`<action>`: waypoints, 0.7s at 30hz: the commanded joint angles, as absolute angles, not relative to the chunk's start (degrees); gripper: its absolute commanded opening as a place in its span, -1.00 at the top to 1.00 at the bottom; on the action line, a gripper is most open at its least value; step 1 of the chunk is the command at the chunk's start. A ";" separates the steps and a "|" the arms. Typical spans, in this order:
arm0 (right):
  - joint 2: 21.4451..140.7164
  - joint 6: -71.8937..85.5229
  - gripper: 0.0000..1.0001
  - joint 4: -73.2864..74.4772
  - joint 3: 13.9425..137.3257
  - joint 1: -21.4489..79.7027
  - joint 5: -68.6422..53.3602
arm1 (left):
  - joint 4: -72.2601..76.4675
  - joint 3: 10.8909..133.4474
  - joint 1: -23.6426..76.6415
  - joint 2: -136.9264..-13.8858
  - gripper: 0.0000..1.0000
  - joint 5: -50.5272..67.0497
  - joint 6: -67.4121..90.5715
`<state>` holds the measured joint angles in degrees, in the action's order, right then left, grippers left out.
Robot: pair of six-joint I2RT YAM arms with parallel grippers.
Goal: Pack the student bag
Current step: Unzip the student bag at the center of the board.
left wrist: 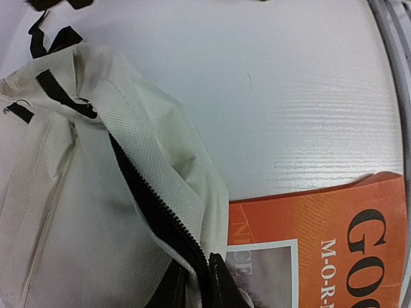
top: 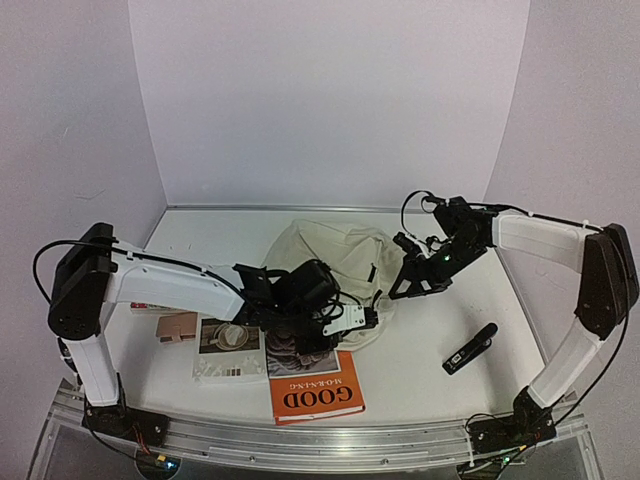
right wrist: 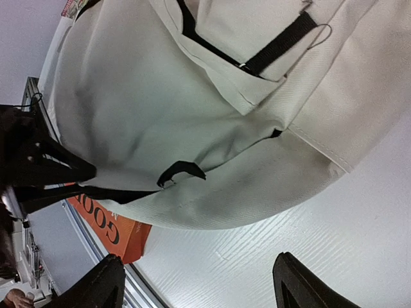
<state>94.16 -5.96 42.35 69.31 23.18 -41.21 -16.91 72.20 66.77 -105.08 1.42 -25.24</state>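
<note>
The left hand (left wrist: 196, 289) pinches the student bag (left wrist: 96, 212) rim; right hand (right wrist: 199, 285) gapes empty.

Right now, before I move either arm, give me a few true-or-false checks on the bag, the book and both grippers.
1. The right gripper is open with nothing between its fingers. True.
2. The orange book is inside the bag. False: it lies on the table, in front of the bag.
3. The left gripper pinches the bag's zipper edge. True.
4. The slim black object lies left of the bag. False: it lies to the bag's right, near the right arm.
</note>
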 commanded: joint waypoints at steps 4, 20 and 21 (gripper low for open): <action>99.47 -3.04 -0.55 42.19 73.39 23.60 -47.20 | -16.02 72.25 68.83 -109.06 0.77 -6.69 -28.92; 106.58 1.85 -0.36 40.59 81.46 28.09 -38.38 | -14.50 71.57 69.34 -108.42 0.62 -8.63 -29.24; 106.74 2.11 -0.35 40.60 81.79 28.75 -36.85 | -14.49 71.54 69.32 -108.25 0.61 -8.68 -29.13</action>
